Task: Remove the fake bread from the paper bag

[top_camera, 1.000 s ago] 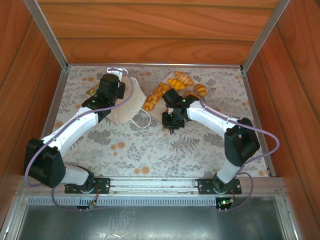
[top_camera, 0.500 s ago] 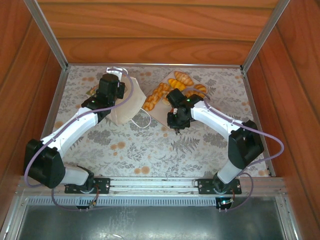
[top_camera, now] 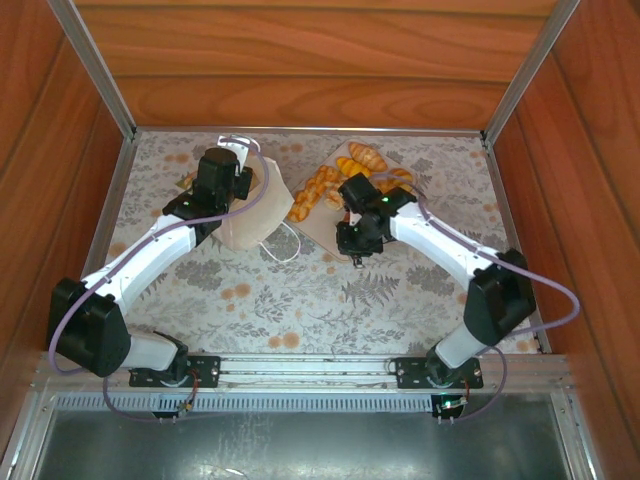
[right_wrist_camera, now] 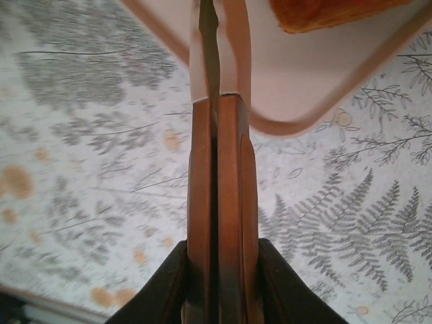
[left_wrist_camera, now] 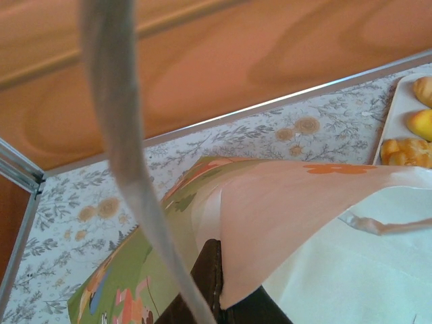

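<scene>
While the L gripper (left_wrist_camera: 216, 291) stays pinched shut on the edge of the small white floral-print paper bag (top_camera: 250, 215), the R arm has swung. Over the last sec its elbow went outward, away from the bag, and the R gripper (right_wrist_camera: 217, 101) slid a bit further from the bag. R fingers are closed on a piece of fake bread over the rim of the flat pink plastic tray (right_wrist_camera: 297, 74), so prob. it's putting the piece on the tray.

The glossy golden-orange fake bread (top_camera: 320, 188) lies on that tray, just beside the bag on its R side, w/ one piece in the R gripper. Unloading looks done or nearly so. The bag's inside is hidden, so a leftover piece can't be ruled out.

The bag lies tipped over, long axis approx far-to-near. Its cord handle, and so prob. its mouth, points toward the tray side. The bread row runs diagonally, from beside the bag out to its far R.
</scene>
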{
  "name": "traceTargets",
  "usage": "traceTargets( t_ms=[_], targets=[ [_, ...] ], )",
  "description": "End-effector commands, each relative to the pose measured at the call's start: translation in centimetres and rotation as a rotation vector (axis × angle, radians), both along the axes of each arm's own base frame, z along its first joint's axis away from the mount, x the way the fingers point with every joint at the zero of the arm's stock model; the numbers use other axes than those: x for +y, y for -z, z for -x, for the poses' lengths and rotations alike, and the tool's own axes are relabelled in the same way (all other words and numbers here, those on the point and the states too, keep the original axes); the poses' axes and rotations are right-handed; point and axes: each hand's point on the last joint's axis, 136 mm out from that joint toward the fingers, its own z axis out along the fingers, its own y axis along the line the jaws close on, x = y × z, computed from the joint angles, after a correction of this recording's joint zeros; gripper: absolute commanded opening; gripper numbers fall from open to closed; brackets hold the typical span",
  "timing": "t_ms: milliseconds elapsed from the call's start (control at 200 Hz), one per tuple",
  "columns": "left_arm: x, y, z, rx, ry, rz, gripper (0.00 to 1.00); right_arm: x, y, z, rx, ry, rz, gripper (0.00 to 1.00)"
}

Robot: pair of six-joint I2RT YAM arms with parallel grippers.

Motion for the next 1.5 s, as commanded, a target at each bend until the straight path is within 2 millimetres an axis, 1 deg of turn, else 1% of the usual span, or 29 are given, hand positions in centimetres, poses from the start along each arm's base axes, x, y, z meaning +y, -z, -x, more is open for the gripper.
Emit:
traceTargets(
  t_ms=[0,190,300,390,460,595,705,770,780,790,810,890,955,1035,1209,1354,1499],
  targets=[
    [-0.4,-0.7,-0.3,-0.022,0.024,0.005,0.00,1.3,-4.6,1.1,-0.032,-0.014,-0.171,0.19],
    [-0.3,-0.7,-0.8,-0.019,0.001,0.016,0.00,3.2,-8.8,2.8,-0.075,-0.024,-0.385,0.21],
    [-0.3,-0.6,-1.1,-0.015,-0.017,0.026,0.00,5.1,-10.9,3.8,-0.113,-0.073,-0.449,0.22],
    [-0.4,-0.7,-1.6,-0.015,-0.030,0.038,0.00,7.1,-11.8,4.0,-0.130,-0.114,-0.478,0.22],
    [-0.9,-0.7,-1.8,-0.012,-0.024,0.044,0.00,8.7,-12.0,3.7,-0.137,-0.138,-0.491,0.22],
    [-2.1,-0.6,-2.0,-0.008,-0.002,0.031,0.00,11.5,-11.3,2.6,-0.129,-0.164,-0.494,0.22],
    [-3.0,-0.9,-1.9,-0.013,0.015,0.031,0.00,13.6,-10.2,0.9,-0.120,-0.157,-0.479,0.23],
    [-3.2,-1.0,-1.9,-0.017,0.013,0.039,0.00,14.7,-9.2,-0.3,-0.116,-0.141,-0.461,0.26],
    [-3.3,-1.1,-1.9,-0.018,0.013,0.039,0.00,14.7,-9.5,-0.4,-0.121,-0.140,-0.462,0.26],
    [-3.3,-1.1,-1.9,-0.018,0.013,0.041,0.00,15.0,-8.5,-0.7,-0.107,-0.136,-0.444,0.26],
    [-3.3,-1.2,-1.8,-0.021,0.012,0.044,0.00,15.4,-7.9,-1.1,-0.103,-0.137,-0.433,0.27],
    [-3.5,-1.5,-1.7,-0.024,0.010,0.050,0.00,16.5,-6.7,-2.4,-0.103,-0.126,-0.402,0.28],
    [-3.5,-1.6,-1.6,-0.026,0.009,0.055,0.00,17.4,-5.9,-3.2,-0.102,-0.125,-0.393,0.28],
    [-3.6,-1.6,-1.4,-0.027,0.014,0.058,0.00,18.1,-4.7,-4.1,-0.102,-0.114,-0.376,0.28],
    [-3.6,-1.8,-1.2,-0.031,0.014,0.071,0.00,19.5,-2.9,-4.8,-0.087,-0.114,-0.361,0.28],
    [-3.7,-1.8,-1.2,-0.029,0.015,0.077,0.00,20.5,-1.9,-4.5,-0.064,-0.126,-0.372,0.29],
    [-4.0,-1.8,-1.1,-0.028,0.028,0.081,0.00,21.1,-1.5,-4.4,-0.050,-0.140,-0.378,0.28]
  ],
)
